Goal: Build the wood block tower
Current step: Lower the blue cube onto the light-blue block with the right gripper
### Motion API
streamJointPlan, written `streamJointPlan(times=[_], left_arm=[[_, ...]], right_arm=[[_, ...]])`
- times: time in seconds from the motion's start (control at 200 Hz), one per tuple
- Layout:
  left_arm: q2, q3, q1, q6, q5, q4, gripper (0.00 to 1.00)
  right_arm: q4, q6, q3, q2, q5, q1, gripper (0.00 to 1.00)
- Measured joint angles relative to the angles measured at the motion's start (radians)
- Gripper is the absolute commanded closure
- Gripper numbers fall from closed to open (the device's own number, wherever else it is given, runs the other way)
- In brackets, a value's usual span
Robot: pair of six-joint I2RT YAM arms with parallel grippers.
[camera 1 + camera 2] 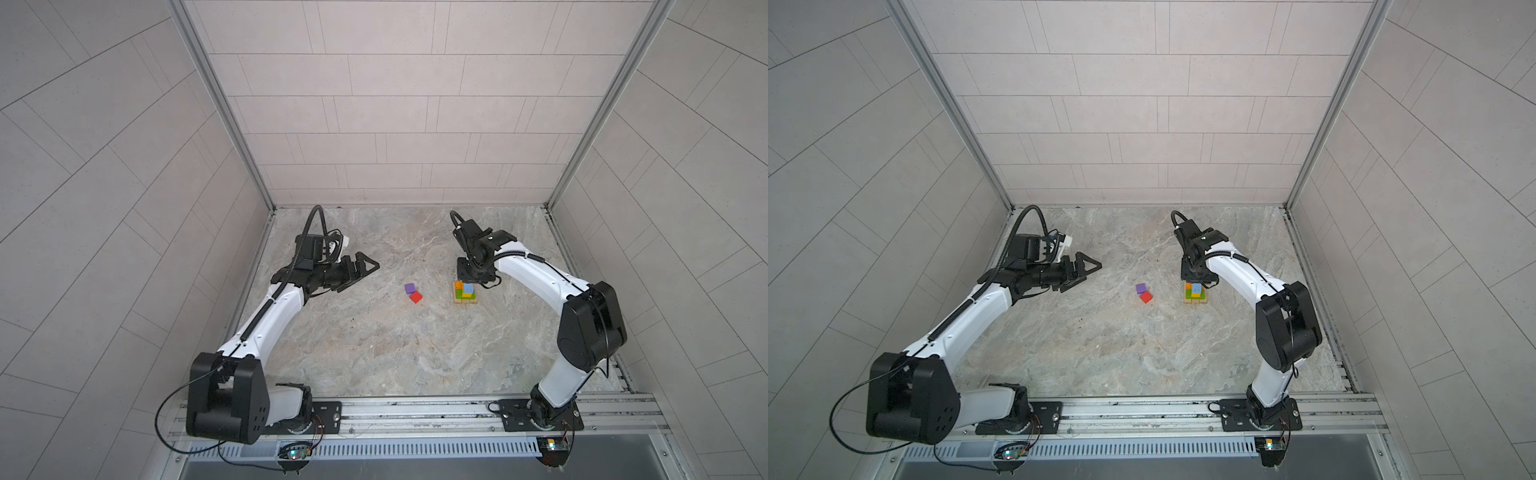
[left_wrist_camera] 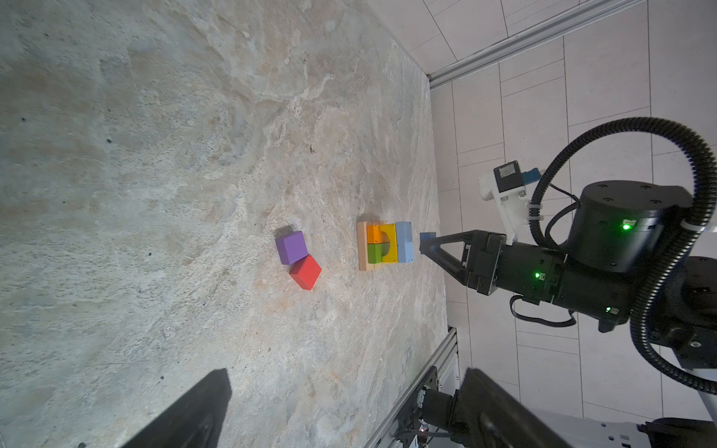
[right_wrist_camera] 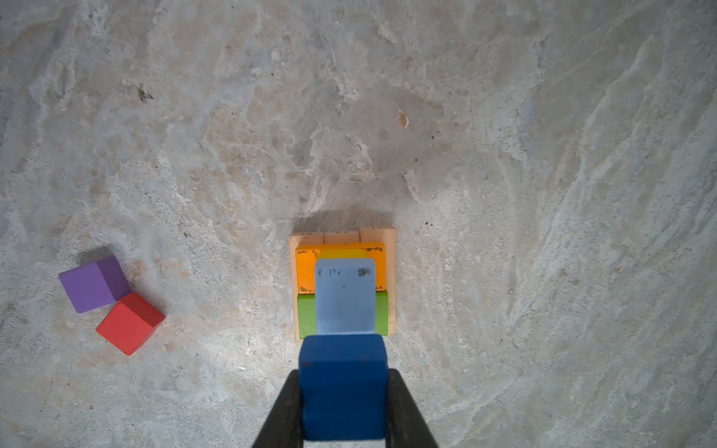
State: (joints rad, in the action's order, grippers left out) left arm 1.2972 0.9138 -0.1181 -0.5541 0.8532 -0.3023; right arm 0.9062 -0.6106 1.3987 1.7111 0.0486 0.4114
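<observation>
Standing tan-based, light-blue-topped tower (image 3: 344,294).

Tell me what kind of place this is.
Likely a lab robot cell: left arm and right arm bolted to a metal rail, panel walls boxing in a stone-look tabletop.
</observation>
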Motion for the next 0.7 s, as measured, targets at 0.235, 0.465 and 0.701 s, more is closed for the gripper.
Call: streamJointPlan(times=[0.235, 0.465, 0.701], left_arm=[[0.000, 0.000, 0.000, 0.000, 0.000, 0.000, 0.00], [0.000, 0.000, 0.000, 0.000, 0.000, 0.000, 0.00], [0.000, 0.000, 0.000, 0.000, 0.000, 0.000, 0.00]], right_arm=[[-0.014, 0.000, -0.001, 0.015, -0.003, -0.002, 0.89], [-0.023, 0.000, -0.017, 0.015, -0.003, -0.002, 0.88], [-0.027, 0.000, -0.027, 0.018, -0.003, -0.002, 0.86]])
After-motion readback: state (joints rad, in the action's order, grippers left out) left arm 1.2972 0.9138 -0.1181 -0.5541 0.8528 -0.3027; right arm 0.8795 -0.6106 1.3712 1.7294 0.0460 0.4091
